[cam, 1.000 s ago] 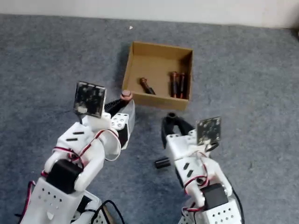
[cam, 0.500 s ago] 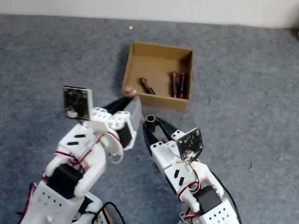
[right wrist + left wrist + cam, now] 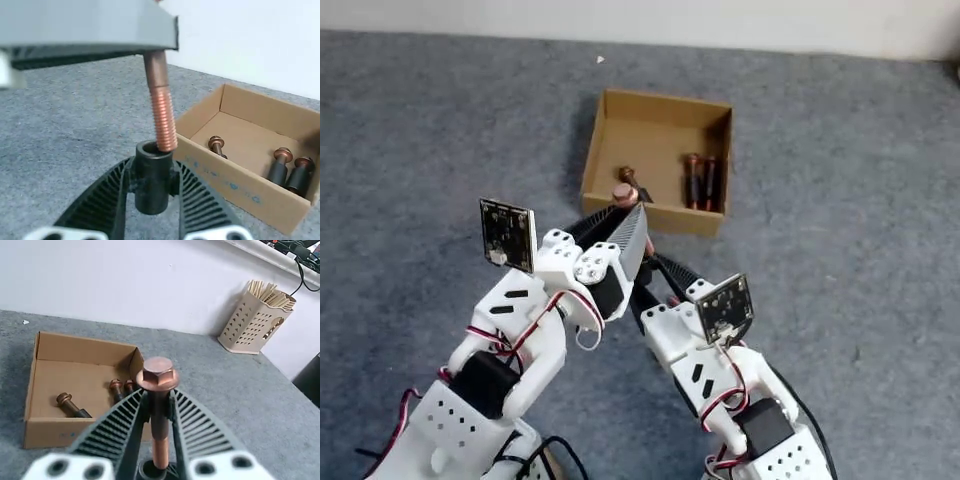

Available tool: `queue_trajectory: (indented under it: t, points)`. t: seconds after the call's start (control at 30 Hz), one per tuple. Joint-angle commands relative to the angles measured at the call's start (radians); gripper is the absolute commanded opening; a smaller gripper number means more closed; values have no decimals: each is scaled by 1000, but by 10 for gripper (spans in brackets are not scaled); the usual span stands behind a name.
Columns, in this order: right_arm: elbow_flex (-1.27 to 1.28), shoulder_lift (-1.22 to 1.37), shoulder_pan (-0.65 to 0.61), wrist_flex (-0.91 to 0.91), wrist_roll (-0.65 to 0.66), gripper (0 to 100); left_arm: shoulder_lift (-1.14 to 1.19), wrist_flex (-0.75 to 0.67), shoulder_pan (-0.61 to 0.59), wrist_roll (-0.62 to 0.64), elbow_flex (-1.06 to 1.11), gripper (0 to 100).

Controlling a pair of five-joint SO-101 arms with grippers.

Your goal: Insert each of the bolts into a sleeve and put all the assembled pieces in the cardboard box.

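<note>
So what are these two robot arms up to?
They are joining two parts. The left gripper holds a copper bolt head up, and the right gripper holds a black sleeve upright beneath it. The bolt's threaded tip is right at the sleeve's mouth, not yet pushed home. Three pieces already lie in the cardboard box just beyond the grippers.

The left arm and right arm have white shells, black motors and red-and-white cables. The left gripper has ribbed fingers, dark grey or perhaps black.
</note>
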Motion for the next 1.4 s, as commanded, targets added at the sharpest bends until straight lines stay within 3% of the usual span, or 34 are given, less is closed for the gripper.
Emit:
queue_trajectory:
  t: [0.0,0.47,0.67,0.73,0.83,1.03,1.37]
  points:
    - [76,-21,-2,-36,9,5,-18,-28,24,-72,-4,5]
    - [76,-21,31,-36,9,5,-18,141,24,-92,-5,5]
    - [77,-21,31,-36,9,5,-18,187,36,-445,-4,5]
    - [77,-21,33,-36,9,5,-18,199,50,-506,-2,5]
    - [77,-21,35,-35,9,5,-18,253,81,-509,-5,30]
    - [79,-21,36,-31,9,5,-18,404,44,-511,-39,190]
    - [99,-18,38,-30,9,5,-18,695,-44,-512,-251,200]
